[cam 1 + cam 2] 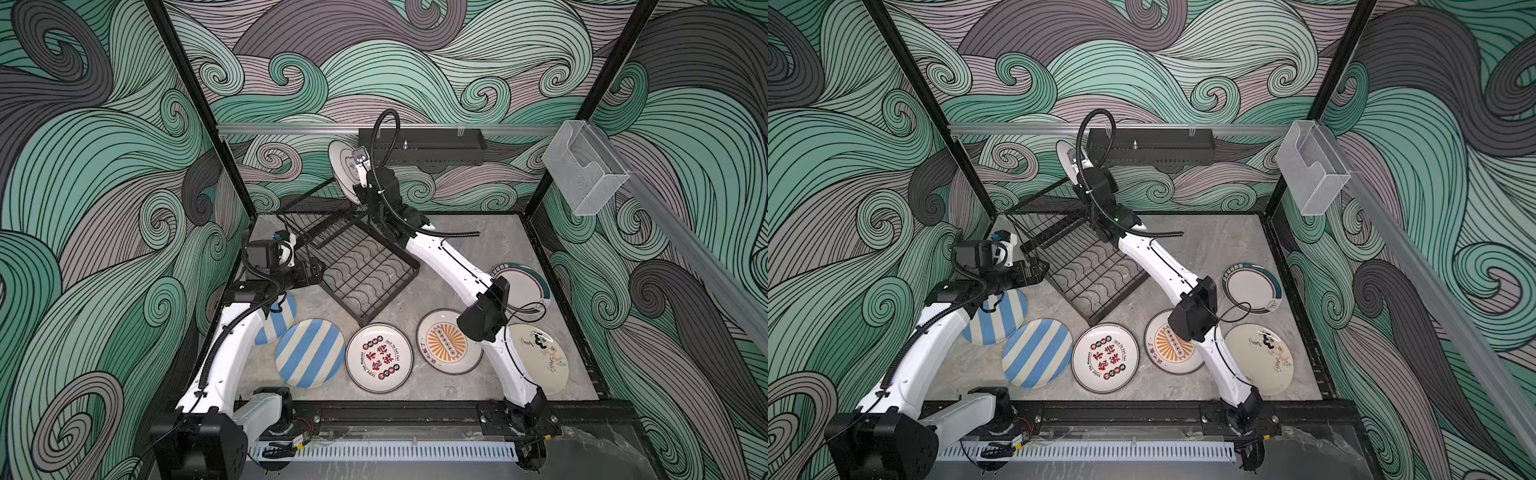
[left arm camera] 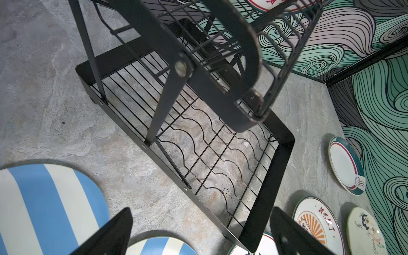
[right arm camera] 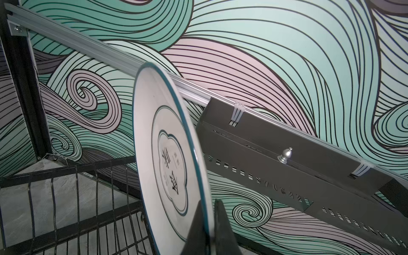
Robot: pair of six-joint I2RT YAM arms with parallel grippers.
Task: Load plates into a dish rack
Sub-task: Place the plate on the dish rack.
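- The right gripper [image 3: 208, 212] is clamped shut on the rim of a white teal-edged plate [image 3: 159, 143], so the plate stands on edge, nearly upright.
- That plate is up over the upper shelf [image 3: 66, 198] of the dish rack [image 1: 365, 270], toward the back wall. I can't tell if its lower edge touches the wires. The black perforated tray [image 1: 424, 147] on the wall rail is just beside it.
- The left gripper [image 2: 201, 210] is spread wide with nothing in it, hovering by the rack's left edge above the table [image 1: 457, 232]. One striped plate [image 1: 278, 320] is partly under that arm.
- The others lie flat along the front and right: a second striped plate [image 1: 309, 353], the red-character plate [image 1: 379, 357], the sunburst plate [image 1: 446, 347], the cream plate [image 1: 544, 365] and the green-banded plate [image 1: 525, 282].
- The rack sits diagonally, tucked toward the back-left corner. There's bare tabletop behind the right arm, between the rack and the right wall.
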